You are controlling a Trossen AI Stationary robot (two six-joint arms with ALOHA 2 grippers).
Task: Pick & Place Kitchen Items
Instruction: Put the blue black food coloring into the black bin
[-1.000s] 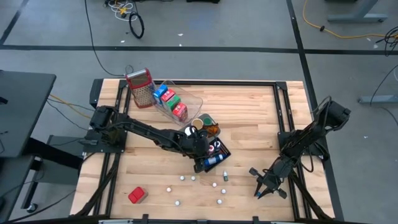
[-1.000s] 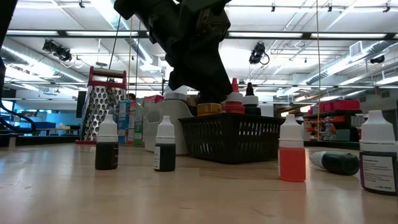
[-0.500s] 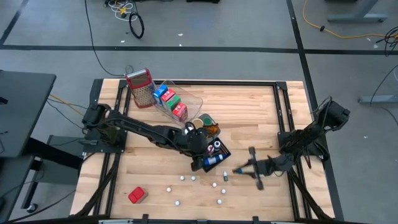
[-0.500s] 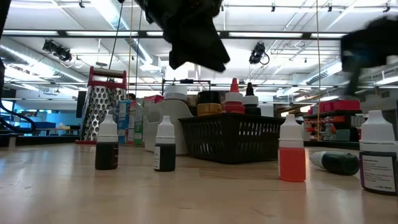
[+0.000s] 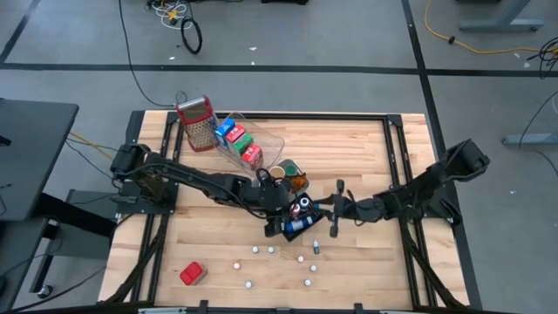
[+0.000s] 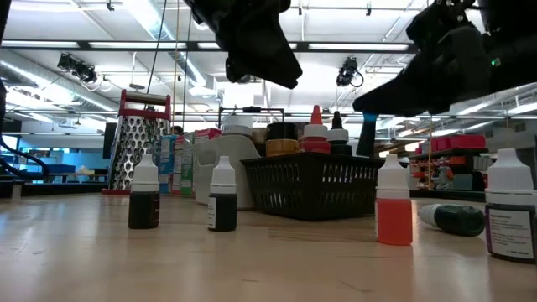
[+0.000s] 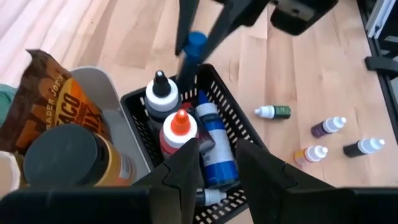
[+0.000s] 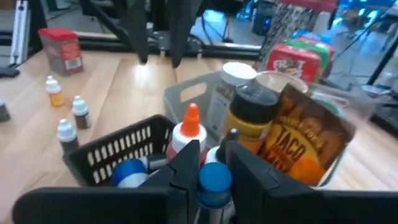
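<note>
A pale wooden slatted table is filling the middle of the overhead view, sitting inside a black metal frame. A metal box grater with a red top is standing upright at the table's eleven o'clock. A clear plastic tray is lying just beside it, toward four o'clock. A black mesh basket is resting near the table's centre. A grey plastic tray is touching the basket. Cables are trailing across the grey floor at twelve o'clock.

Left arm: dark, slim jointed links, matte black.
Right arm: same dark build, bulkier joint housings.
Jaws: two flat black fingers each.
</note>
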